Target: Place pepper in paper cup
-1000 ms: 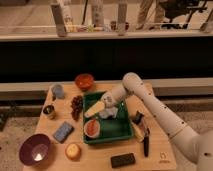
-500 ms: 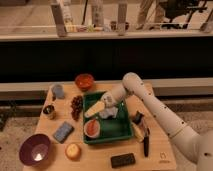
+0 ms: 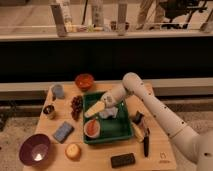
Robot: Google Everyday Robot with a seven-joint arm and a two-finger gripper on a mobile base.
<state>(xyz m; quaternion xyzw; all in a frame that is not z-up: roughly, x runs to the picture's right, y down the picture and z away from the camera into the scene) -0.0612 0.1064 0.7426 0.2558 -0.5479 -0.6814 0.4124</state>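
The paper cup (image 3: 92, 128) stands in the front left of the green tray (image 3: 121, 131). Its mouth shows red-orange, which looks like the pepper (image 3: 92, 127) lying inside; I cannot make out its shape. My gripper (image 3: 107, 109) hangs over the back middle of the tray, up and to the right of the cup, and apart from it. The pale yellow elongated thing (image 3: 94, 109) slanted at the gripper's left is one of its fingers.
On the wooden table are an orange bowl (image 3: 84, 80), a grey-blue mug (image 3: 57, 90), a dark grape bunch (image 3: 76, 105), a small tin (image 3: 49, 110), a blue sponge (image 3: 63, 131), a purple bowl (image 3: 35, 149), a round yellow-orange fruit (image 3: 73, 150), a black block (image 3: 122, 160) and a black-handled tool (image 3: 146, 145).
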